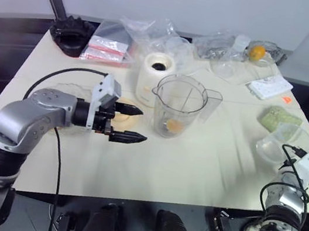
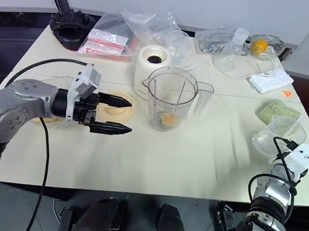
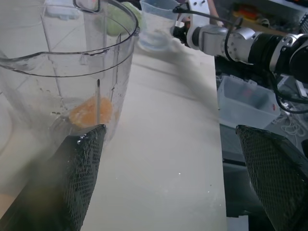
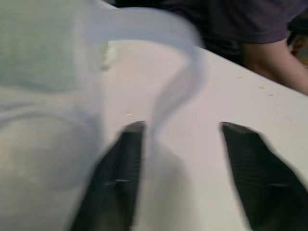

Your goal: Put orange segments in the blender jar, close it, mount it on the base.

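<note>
Left eye view: blender jar [image 1: 178,106] upright, long axis vertical, handle rightward.

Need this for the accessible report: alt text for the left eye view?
A clear blender jar with orange segments at its bottom stands mid-table, lid off, in front of the cream base. The left tool hovers open beside it. A clear cup sits near the right edge.

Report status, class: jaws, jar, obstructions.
Left gripper jaws open, empty, beside blender jar. Right gripper jaws open, by clear cup. Orange segments in jar; jar unlidded, off base. Nothing blocking.
</note>
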Tool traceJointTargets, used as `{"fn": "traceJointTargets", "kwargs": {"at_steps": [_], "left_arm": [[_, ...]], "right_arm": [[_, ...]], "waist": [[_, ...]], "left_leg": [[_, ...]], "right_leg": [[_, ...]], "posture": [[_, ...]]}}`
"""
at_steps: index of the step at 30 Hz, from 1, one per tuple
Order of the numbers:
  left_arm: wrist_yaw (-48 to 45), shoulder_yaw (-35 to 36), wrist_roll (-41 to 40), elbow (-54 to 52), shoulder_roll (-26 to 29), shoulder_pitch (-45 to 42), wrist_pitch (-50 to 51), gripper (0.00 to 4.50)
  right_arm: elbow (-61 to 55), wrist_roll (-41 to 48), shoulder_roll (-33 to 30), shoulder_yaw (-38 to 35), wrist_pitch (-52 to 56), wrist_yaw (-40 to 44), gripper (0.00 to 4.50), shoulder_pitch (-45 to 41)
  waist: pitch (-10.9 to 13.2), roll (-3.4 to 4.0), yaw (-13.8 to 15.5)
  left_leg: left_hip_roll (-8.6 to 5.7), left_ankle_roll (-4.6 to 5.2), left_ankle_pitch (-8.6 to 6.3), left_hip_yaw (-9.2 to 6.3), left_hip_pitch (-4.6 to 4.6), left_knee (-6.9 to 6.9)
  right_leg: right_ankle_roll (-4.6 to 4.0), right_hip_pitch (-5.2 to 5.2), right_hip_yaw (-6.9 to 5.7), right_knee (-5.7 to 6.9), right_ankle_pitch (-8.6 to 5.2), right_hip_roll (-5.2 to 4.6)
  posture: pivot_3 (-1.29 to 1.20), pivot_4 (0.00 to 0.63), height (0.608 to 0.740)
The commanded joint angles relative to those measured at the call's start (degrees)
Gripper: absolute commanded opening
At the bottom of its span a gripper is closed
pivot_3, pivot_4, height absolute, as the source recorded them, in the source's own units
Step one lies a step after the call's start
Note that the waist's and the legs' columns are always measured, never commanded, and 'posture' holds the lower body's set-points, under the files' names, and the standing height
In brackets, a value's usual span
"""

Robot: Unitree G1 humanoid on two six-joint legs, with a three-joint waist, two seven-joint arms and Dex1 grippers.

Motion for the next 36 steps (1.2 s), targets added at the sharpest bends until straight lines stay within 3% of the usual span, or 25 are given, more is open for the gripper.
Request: {"fn": "traceJointTargets", "kwargs": {"at_steps": [1, 9, 14, 20, 27, 30, 32, 36], "left_arm": [[0.1, 0.3, 0.0, -1.1, -0.2, -0.6, -1.0, 4.50], [-0.3, -0.6, 1.2, 0.8, -1.1, -1.4, -1.8, 4.50], [-1.4, -1.2, 2.5, 3.0, -1.0, -2.5, -2.7, 4.50], [-2.4, -2.4, 4.5, 6.6, -2.0, -4.2, -4.3, 4.50], [-4.1, -2.9, 8.4, 11.1, 0.0, -5.1, -7.5, 4.50], [-3.9, -5.2, 15.2, 20.3, 0.6, -9.1, -13.1, 4.50], [-3.4, -7.8, 20.6, 29.5, -0.6, -14.1, -17.7, 4.50], [-3.3, -12.5, 28.9, 43.8, -3.8, -22.0, -24.2, 4.50]], "right_arm": [[-4.2, 0.3, 0.1, 0.6, 2.0, -0.5, 4.43, 1.8], [-28.3, 1.4, 6.0, 0.7, 12.1, -1.9, 4.43, 13.2], [-44.5, 1.6, 7.0, 2.3, 15.9, 1.8, 4.43, 21.4], [-53.9, 1.5, 7.3, 3.1, 19.1, 4.6, 4.43, 25.3], [-79.5, 5.2, 9.5, 3.4, 29.3, 9.7, 4.43, 38.5], [-92.8, 10.6, 8.5, 2.3, 34.1, 15.7, 4.43, 47.1], [-100.2, 17.1, 8.6, -2.1, 37.2, 19.6, 4.43, 53.5], [-103.4, 26.8, 6.0, -8.4, 35.3, 24.3, 4.43, 59.6]], "waist": [[0.0, -0.01, -0.3], [0.0, 0.00, 0.1], [0.0, 0.01, 0.2], [0.0, 0.00, 0.0], [0.0, 0.02, 1.3], [0.0, 0.01, 1.8], [0.0, 0.00, 2.5], [0.0, 0.01, 4.2]], "left_leg": [[0.01, 0.00, 0.00, 0.00, 0.02, 0.00], [0.11, 0.00, 0.00, -0.04, 0.05, -0.11], [0.11, 0.00, -0.01, -0.03, 0.04, -0.14], [0.15, -0.01, -0.01, -0.02, 0.05, -0.17], [0.15, -0.01, -0.01, -0.03, 0.00, -0.55], [0.18, -0.01, -0.01, -0.02, 0.00, -0.53], [0.19, -0.02, -0.01, -0.09, 0.00, -0.47], [0.25, -0.03, -0.02, -0.14, -0.07, -0.48]], "right_leg": [[0.00, 0.00, 0.00, 0.00, 0.00, 0.01], [-0.01, -0.03, 0.01, 0.01, -0.01, 0.12], [-0.02, -0.06, 0.02, -0.05, -0.01, 0.10], [-0.04, -0.10, 0.01, -0.05, -0.01, 0.12], [-0.12, -0.33, 0.00, -0.07, -0.10, 0.12], [-0.13, -0.33, 0.00, -0.10, -0.11, 0.13], [-0.08, -0.29, -0.12, -0.08, -0.15, 0.11], [0.03, -0.25, -0.35, -0.18, -0.29, 0.06]], "posture": [[0.00, 0.150, 0.740], [0.00, 0.150, 0.740], [0.00, 0.150, 0.740], [0.00, 0.150, 0.740], [0.00, 0.150, 0.740], [0.00, 0.150, 0.740], [0.00, 0.150, 0.740], [0.00, 0.150, 0.740]]}}
